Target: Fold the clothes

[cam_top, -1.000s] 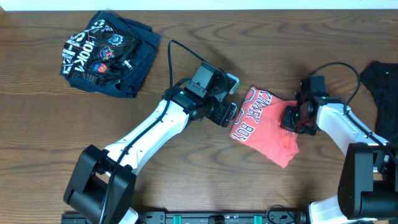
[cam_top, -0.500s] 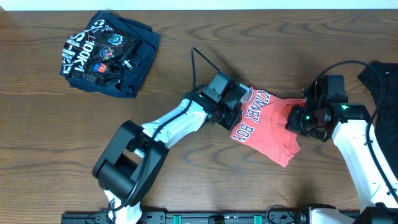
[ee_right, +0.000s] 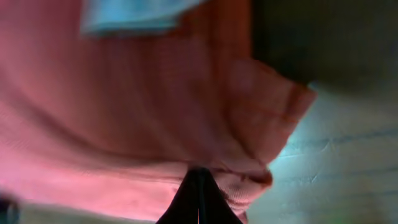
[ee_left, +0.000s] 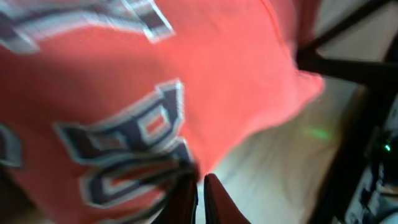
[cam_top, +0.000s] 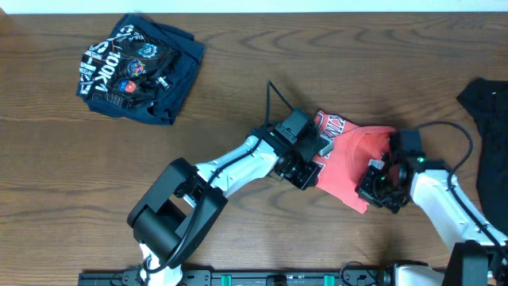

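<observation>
Table (cam_top: 238,103): dark wood, carrying all the clothes.
Right hand (cam_top: 378,187): pinched tight on the red shirt's (cam_top: 353,151) near right corner.
Left hand (cam_top: 308,165): clamped on the shirt's printed left edge.
Handling: the shirt, lying between both hands, looks light and limp; best held at edges or corners.
Beyond the shirt: black garment (cam_top: 490,111) to its right, navy folded pile (cam_top: 135,67) far left.
Change: both hands sit nearer than a second ago, and the lettering is mostly hidden.
</observation>
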Action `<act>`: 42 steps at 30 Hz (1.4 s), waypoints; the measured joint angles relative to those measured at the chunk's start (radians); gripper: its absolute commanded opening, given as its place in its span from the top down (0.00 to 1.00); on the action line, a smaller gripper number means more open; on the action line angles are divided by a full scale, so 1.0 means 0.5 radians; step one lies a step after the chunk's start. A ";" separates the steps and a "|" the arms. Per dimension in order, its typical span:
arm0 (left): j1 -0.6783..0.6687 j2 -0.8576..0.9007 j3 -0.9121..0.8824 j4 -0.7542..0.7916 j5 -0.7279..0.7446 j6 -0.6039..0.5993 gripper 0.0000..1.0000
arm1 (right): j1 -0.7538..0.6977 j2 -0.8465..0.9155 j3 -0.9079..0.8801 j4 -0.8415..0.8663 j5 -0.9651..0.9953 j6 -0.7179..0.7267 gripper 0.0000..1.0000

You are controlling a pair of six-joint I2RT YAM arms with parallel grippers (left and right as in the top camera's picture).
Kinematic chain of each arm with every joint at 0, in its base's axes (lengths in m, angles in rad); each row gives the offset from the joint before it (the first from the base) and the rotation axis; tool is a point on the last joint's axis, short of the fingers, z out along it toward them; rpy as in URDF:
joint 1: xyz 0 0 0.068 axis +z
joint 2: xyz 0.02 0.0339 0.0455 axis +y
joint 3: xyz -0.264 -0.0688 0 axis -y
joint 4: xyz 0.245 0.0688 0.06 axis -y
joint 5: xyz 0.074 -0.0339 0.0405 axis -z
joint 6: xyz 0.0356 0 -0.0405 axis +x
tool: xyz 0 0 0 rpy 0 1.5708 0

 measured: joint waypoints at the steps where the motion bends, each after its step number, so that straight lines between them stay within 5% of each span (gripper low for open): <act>1: -0.002 -0.001 0.000 -0.016 0.014 -0.010 0.71 | -0.002 0.000 -0.040 0.078 0.028 0.053 0.99; 4: 0.011 -0.009 -0.001 -0.090 0.016 -0.004 0.33 | -0.018 -0.019 -0.066 0.217 0.123 0.182 0.99; 10: 0.119 -0.153 -0.001 -0.308 -0.112 -0.012 0.23 | -0.160 -0.008 -0.072 0.547 0.535 0.309 0.99; 16: 0.235 -0.295 -0.001 -0.246 -0.197 -0.014 0.20 | -0.328 0.007 0.009 1.008 0.342 -0.192 0.92; 26: 0.236 -0.296 -0.001 0.043 -0.312 -0.008 0.20 | -0.277 -0.082 0.346 0.244 -0.542 -0.458 0.87; 35: 0.236 -0.296 -0.001 0.032 -0.349 -0.008 0.20 | -0.209 0.200 -0.016 0.368 -0.252 -0.159 0.99; 42: 0.236 -0.296 -0.001 0.018 -0.352 -0.007 0.20 | -0.438 0.268 -0.015 1.030 0.186 -0.106 0.97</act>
